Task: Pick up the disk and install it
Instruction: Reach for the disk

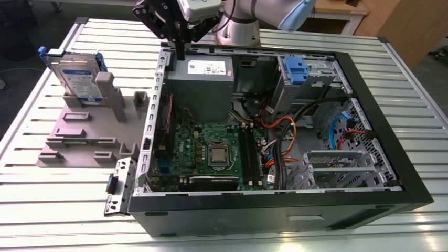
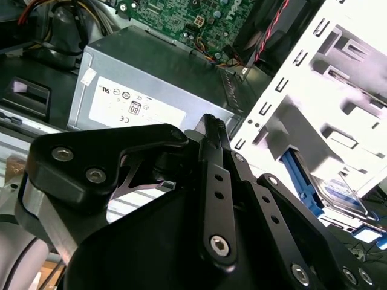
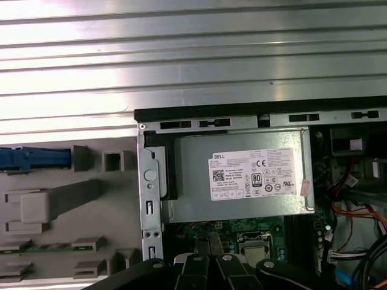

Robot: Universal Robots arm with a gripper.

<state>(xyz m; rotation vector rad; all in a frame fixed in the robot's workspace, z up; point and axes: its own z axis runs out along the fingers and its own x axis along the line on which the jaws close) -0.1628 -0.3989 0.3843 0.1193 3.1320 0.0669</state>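
Overhead, the tool hangs by the power-supply box, seemingly pinched together on nothing. The disk stands apart from that box, its base hidden in a grey holder.

The exterior view looks down at a slant from high up, taking in the whole case and worktop. The first wrist view faces straight down, nearer, on the power supply. The second wrist view peers obliquely, very close, past the jaws. All 3 share the power supply.
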